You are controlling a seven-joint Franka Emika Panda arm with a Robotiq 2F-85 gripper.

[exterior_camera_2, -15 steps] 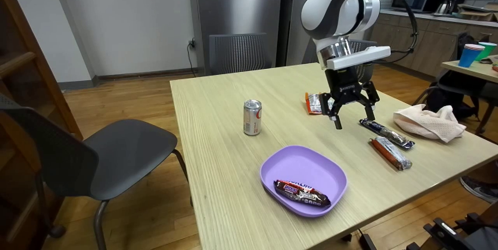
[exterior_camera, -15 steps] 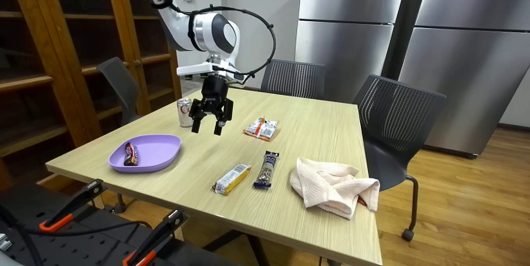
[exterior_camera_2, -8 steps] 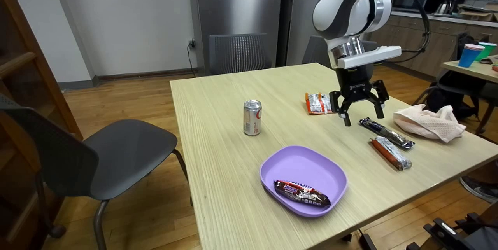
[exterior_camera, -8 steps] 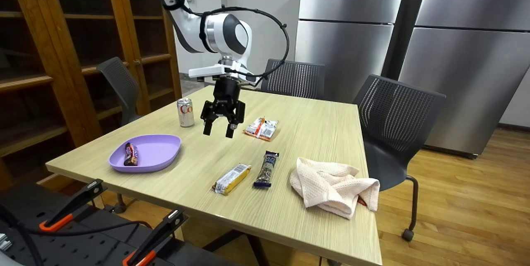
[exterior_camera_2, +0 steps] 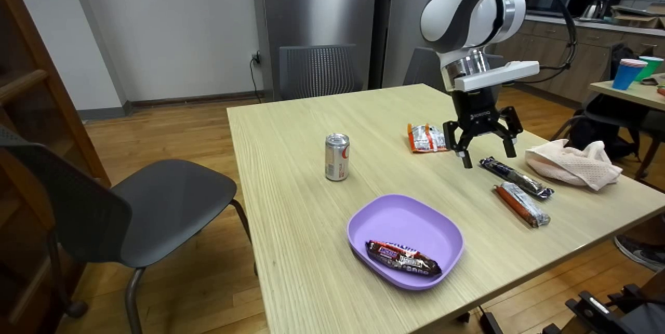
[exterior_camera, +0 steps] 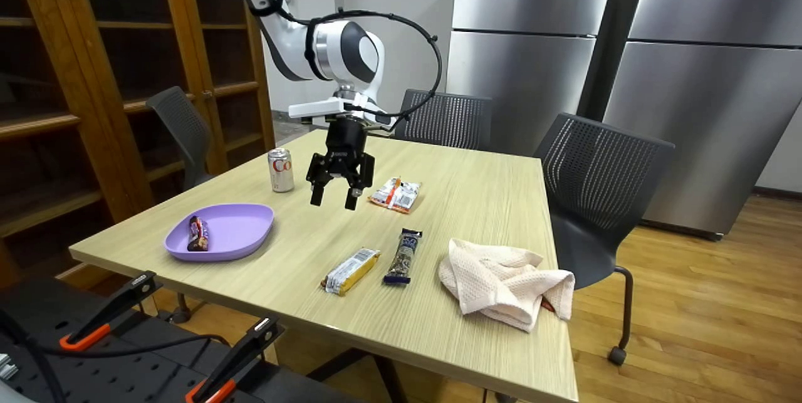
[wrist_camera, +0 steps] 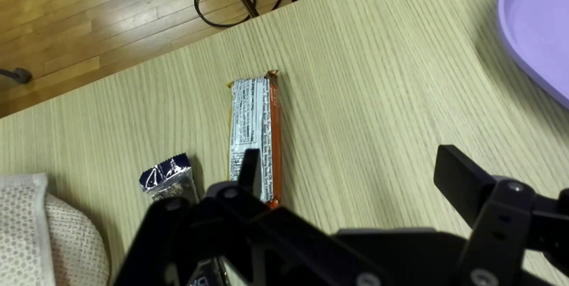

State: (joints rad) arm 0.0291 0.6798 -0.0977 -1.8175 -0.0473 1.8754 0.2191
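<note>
My gripper (exterior_camera: pixel 334 200) is open and empty above the table, also seen in an exterior view (exterior_camera_2: pixel 488 157) and in the wrist view (wrist_camera: pixel 349 155). A bar in a silver and orange-yellow wrapper (wrist_camera: pixel 255 117) lies below; one finger overlaps its near end in the wrist view. It shows in both exterior views (exterior_camera: pixel 351 271) (exterior_camera_2: pixel 521 204). Beside it lies a dark blue bar (exterior_camera: pixel 403 257), partly hidden by the gripper in the wrist view (wrist_camera: pixel 169 175). An orange and white snack bag (exterior_camera_2: pixel 426 138) lies behind the gripper. A purple plate (exterior_camera: pixel 244 227) holds a dark-wrapped bar (exterior_camera_2: pixel 402 258).
A silver soda can (exterior_camera_2: pixel 337 157) stands upright on the table behind the plate. A crumpled pale pink cloth (exterior_camera: pixel 501 284) lies near the table's edge, beside the dark blue bar. Dark chairs (exterior_camera: pixel 589 202) stand around the table. Clamps (exterior_camera: pixel 235 359) sit at the front.
The open gripper has moved rightward in both exterior views, away from the can and plate, with only a slight shift in the last half second. The objects on the table have not moved.
</note>
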